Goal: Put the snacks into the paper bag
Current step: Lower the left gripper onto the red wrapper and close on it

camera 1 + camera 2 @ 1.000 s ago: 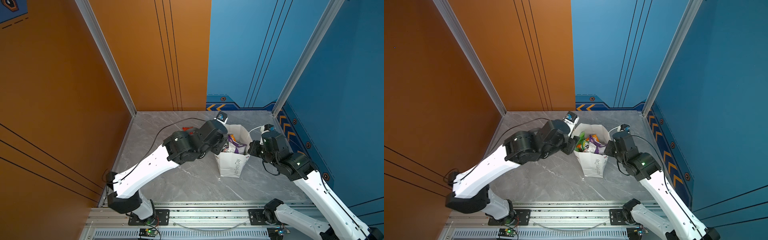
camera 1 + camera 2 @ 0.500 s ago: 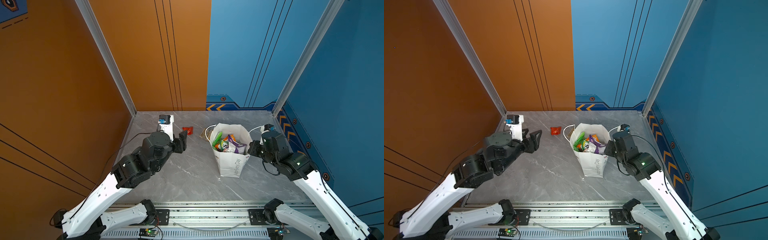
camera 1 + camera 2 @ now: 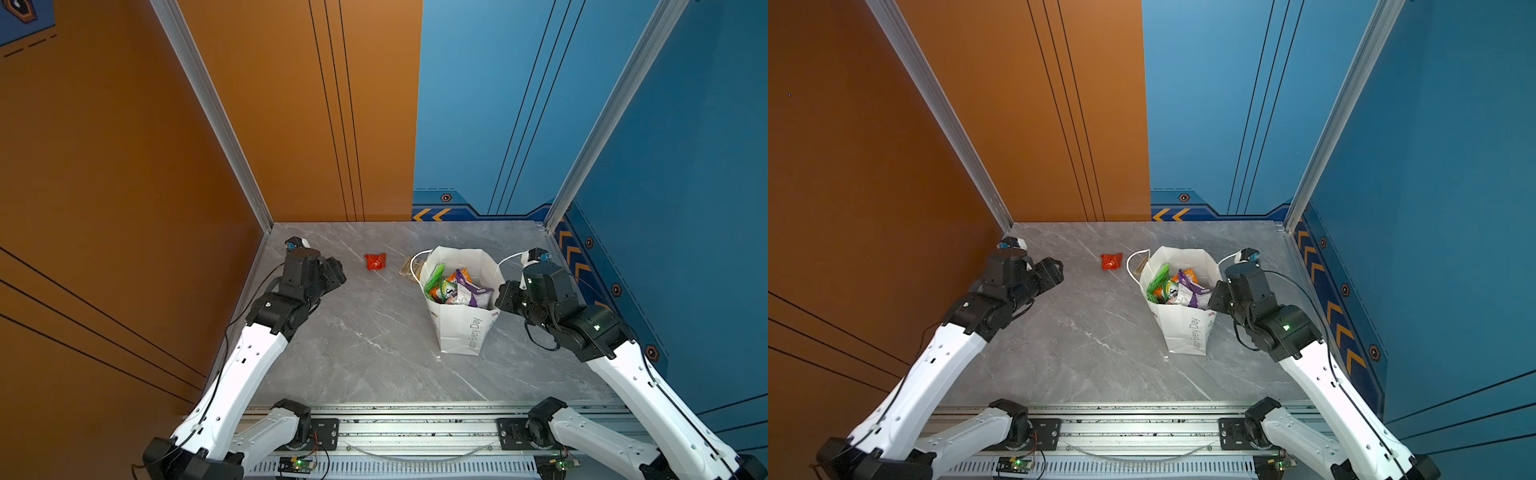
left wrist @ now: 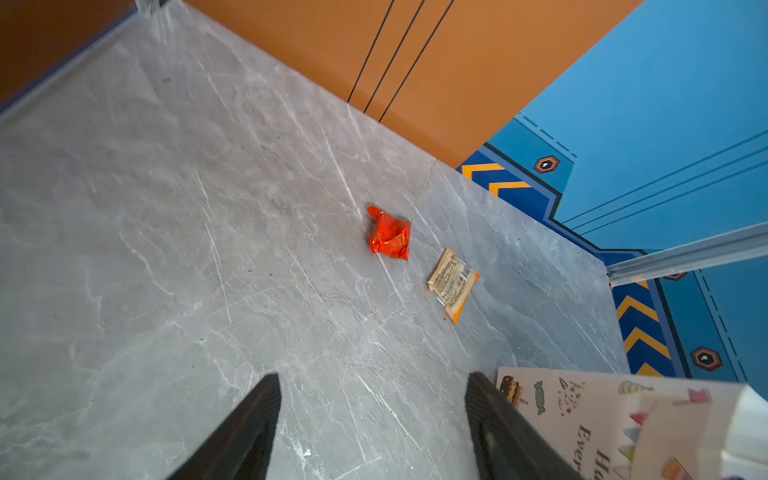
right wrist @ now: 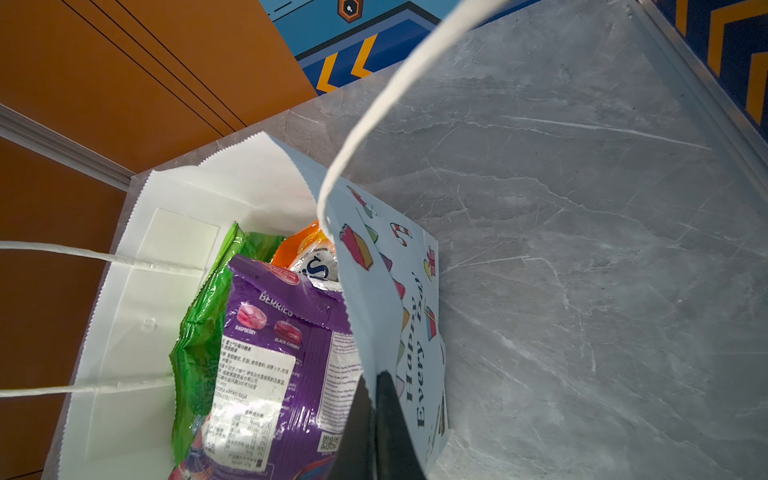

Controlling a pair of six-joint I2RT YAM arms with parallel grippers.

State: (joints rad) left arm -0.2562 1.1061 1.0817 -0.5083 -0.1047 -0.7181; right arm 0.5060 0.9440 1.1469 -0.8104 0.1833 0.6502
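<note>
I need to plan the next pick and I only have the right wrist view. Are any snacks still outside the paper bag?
Observer: Yes. A crumpled red packet lies on the table, left of the paper bag in both top views.
Operator: Only that one?
Observer: No. An orange-edged packet lies flat between the red packet and the bag.
Operator: And the left claw?
Observer: The left claw is open and empty, hovering over bare table short of the red packet.
</note>
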